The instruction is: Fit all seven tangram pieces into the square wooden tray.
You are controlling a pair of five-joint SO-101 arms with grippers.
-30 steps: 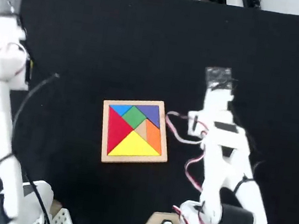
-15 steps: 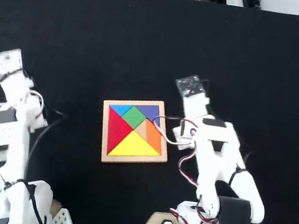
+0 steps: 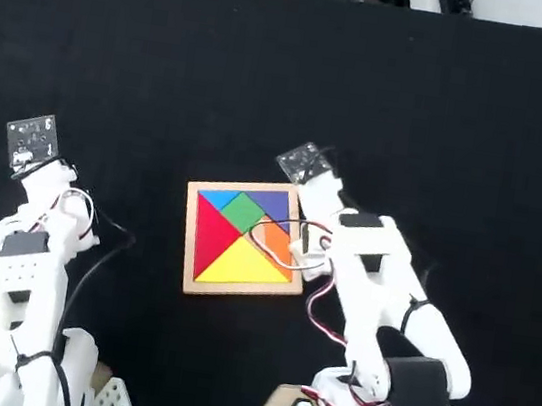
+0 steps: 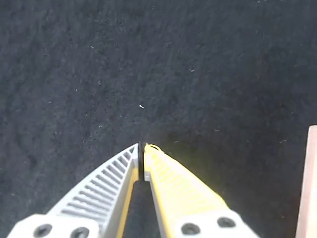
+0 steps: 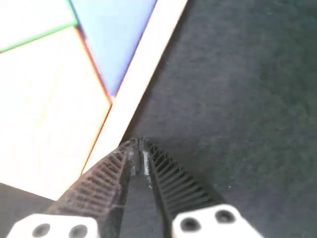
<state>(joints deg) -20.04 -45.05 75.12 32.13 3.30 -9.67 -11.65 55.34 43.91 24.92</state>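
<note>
While the square wooden tray (image 3: 187, 237) is lying near the middle of the black table (image 3: 446, 107), coloured tangram pieces are sitting flush inside it: a red triangle (image 3: 209, 240), a yellow triangle (image 3: 242, 262), a green square (image 3: 244, 211), a light blue triangle (image 3: 217, 198), a dark blue piece (image 3: 276, 206) and an orange piece (image 3: 280, 245) partly under the right arm's wires. A tan patch (image 3: 259, 234) is showing among them; whether it is a piece or bare tray floor cannot be told. The right end effector (image 5: 138, 144) is hovering with its fingers pressed together, holding nothing, tips just at the tray's outer rim beside the dark blue piece. The left end effector (image 4: 141, 148) is likewise pinched together and empty, hanging over bare table near the tray's opposite side.
</note>
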